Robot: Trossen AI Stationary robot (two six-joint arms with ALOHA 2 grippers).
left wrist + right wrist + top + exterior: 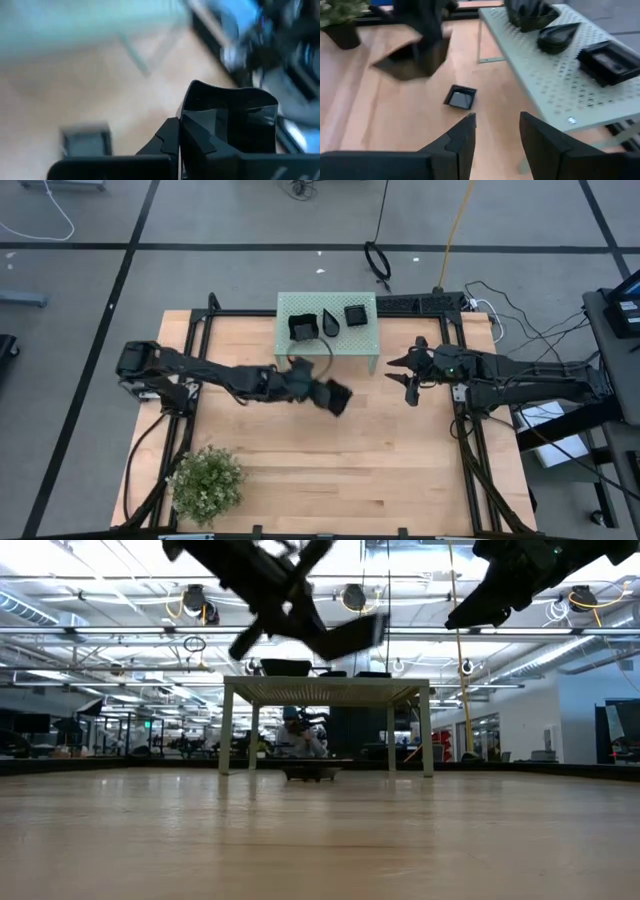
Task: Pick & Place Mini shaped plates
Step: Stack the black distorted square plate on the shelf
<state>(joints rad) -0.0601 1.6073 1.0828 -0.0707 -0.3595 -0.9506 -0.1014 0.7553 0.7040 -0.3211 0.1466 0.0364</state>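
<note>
From above, the left gripper (318, 390) has its jaws clamped on a wavy-edged square plate (337, 397) jutting beyond their tips, off the counter (400, 460). The right wrist view shows the right gripper (497, 127), jaws part open and empty, a small square plate (460, 97) lying ahead of them.

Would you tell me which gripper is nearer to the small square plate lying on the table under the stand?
Left. The left gripper, shut on a larger black plate, hangs just in front of the small square plate; the right gripper hovers open off the stand's right end, farther away.
</note>
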